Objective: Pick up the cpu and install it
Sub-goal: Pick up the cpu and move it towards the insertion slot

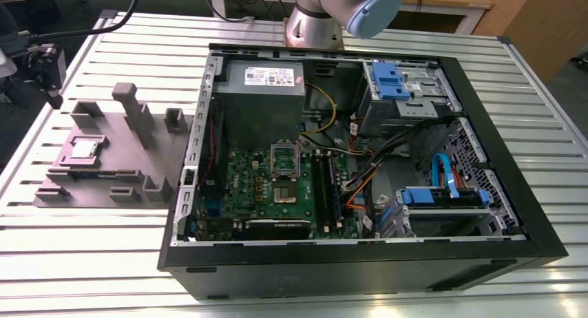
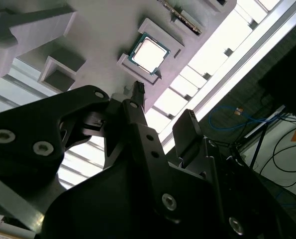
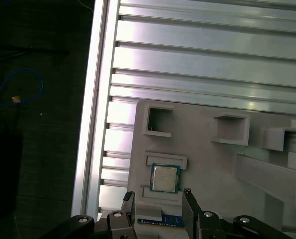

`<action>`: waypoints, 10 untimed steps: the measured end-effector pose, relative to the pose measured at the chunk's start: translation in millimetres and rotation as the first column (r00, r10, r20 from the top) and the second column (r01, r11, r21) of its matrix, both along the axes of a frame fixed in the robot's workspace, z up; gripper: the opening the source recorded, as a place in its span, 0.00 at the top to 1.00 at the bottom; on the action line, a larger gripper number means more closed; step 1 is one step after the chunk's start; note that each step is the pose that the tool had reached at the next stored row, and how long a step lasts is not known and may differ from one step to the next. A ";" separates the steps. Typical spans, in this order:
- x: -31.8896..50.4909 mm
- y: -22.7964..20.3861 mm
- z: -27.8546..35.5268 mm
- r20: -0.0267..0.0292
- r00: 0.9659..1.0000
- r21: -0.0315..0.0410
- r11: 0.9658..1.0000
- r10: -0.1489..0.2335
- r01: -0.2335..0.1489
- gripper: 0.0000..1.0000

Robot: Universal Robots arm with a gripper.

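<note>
The cpu point(image 1: 85, 148) is a small silver-grey square chip lying flat in a recess of the grey fixture block point(image 1: 138, 166), at the exterior view's left of the open computer case point(image 1: 368, 263). It shows in the first wrist view point(image 3: 164, 178) and in the second wrist view point(image 2: 148, 54). My gripper point(image 1: 52, 91) hangs above the table's edge, apart from the chip and higher than it. Its black fingers point(image 3: 129, 200) stand apart with nothing between them, so the gripper point(image 3: 157, 199) point(image 2: 162, 107) is open. The shiny socket frame point(image 1: 285, 158) sits on the green motherboard inside the case.
Tall posts point(image 1: 127, 104) rise from the fixture block close to the chip. A small blue board point(image 3: 160, 220) lies in the block beside the cpu. The ribbed metal table point(image 1: 110, 263) carries everything. Cables, blue drive bays point(image 1: 390, 80) and a grey power supply point(image 1: 261, 80) crowd the case.
</note>
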State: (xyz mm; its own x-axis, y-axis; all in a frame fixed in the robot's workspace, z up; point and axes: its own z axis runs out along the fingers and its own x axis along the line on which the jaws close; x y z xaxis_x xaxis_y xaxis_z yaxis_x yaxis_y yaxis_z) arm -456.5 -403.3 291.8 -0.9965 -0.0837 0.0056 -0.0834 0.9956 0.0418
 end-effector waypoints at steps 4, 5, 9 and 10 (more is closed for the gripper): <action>0.1 0.0 0.1 0.000 1.000 0.000 1.000 0.000 0.000 0.50; 0.1 0.0 0.0 0.000 1.000 0.000 1.000 0.000 0.000 0.50; 0.1 0.0 0.0 0.000 1.000 0.000 1.000 0.000 0.000 0.50; 0.1 0.0 0.0 0.000 1.000 0.000 1.000 0.000 0.000 0.49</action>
State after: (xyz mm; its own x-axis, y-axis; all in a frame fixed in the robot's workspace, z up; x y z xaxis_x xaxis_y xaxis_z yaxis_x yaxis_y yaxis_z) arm -456.4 -403.3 291.8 -0.9965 -0.0837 0.0057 -0.0834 0.9956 0.0418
